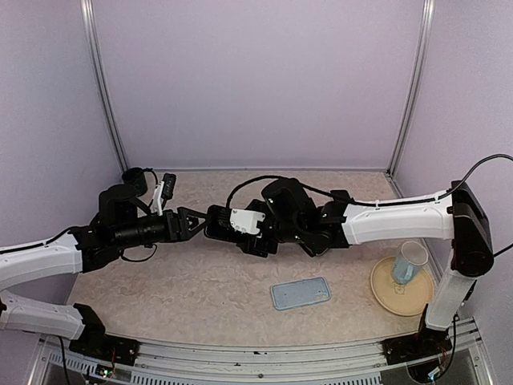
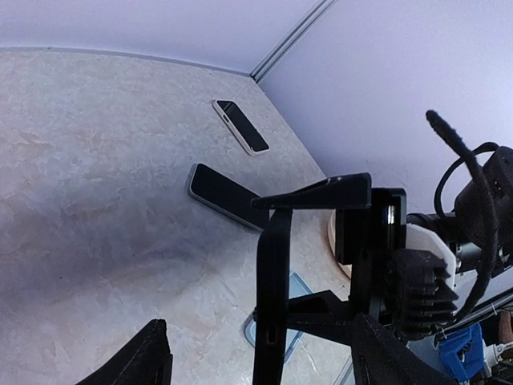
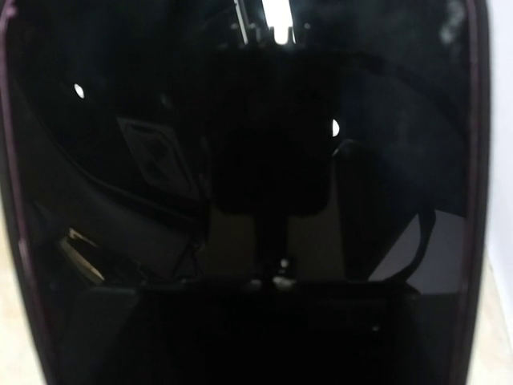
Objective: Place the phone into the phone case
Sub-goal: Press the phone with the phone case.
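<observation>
Left wrist view: your left gripper (image 2: 268, 357) has its two fingers spread wide and holds nothing. Between them the phone (image 2: 272, 297) stands on edge. Your right gripper (image 1: 244, 228) looks clamped across the phone with its jaws set wide, and black glass fills the right wrist view.

The phone is raised off the table, beyond the phone case (image 1: 300, 293) and to its left, well apart from it. The case lies flat on the table. Right of the case sits a plate (image 1: 389, 298) carrying a cup (image 1: 410, 263). Two spare phones (image 2: 226, 196) lie flat well beyond the case.

Expect the phone to be stiff, fairly heavy for its size, and glossy enough to slip, with a fragile glass face. Hold it by its side edges. The case is probably light and bendy, so it may slide when pressed.
</observation>
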Tool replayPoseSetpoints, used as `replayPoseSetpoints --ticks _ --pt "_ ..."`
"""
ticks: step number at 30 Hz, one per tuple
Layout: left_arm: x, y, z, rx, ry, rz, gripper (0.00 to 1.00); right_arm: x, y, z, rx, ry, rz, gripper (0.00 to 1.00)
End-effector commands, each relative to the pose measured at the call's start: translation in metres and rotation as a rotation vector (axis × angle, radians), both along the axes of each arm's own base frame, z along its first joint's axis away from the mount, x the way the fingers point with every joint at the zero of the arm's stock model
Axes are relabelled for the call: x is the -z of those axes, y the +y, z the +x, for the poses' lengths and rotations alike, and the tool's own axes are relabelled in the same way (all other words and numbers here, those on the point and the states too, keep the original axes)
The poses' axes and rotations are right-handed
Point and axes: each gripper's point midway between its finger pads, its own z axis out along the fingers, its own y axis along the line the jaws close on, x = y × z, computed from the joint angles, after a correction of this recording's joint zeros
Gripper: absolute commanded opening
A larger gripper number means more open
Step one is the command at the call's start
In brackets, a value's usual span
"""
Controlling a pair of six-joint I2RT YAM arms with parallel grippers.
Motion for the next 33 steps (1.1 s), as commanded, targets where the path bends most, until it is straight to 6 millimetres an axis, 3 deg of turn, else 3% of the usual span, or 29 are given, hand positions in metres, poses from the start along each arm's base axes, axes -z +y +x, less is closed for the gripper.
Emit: replayPoseSetpoints --ticks 1,8,15,24,33 --pt "0.008 -0.002 -0.007 0.031 0.059 0.003 0.75 -0.037 0.001 0.019 0.079 -0.046 0.082 0.46" --pt "0.015 -0.012 -0.004 0.055 0.08 0.017 0.68 -0.038 0.001 0.026 0.11 -0.057 0.059 0.46" --pt "0.017 -0.017 0.005 0.049 0.073 0.032 0.41 -0.036 -0.002 0.026 0.119 -0.059 0.042 0.46" --pt "0.005 -0.019 0.009 0.058 0.038 0.011 0.45 -0.028 -0.002 0.026 0.121 -0.063 0.012 0.46" --pt "0.009 -0.022 0.008 0.069 0.057 0.014 0.18 -0.022 0.001 0.028 0.132 -0.066 -0.013 0.45"
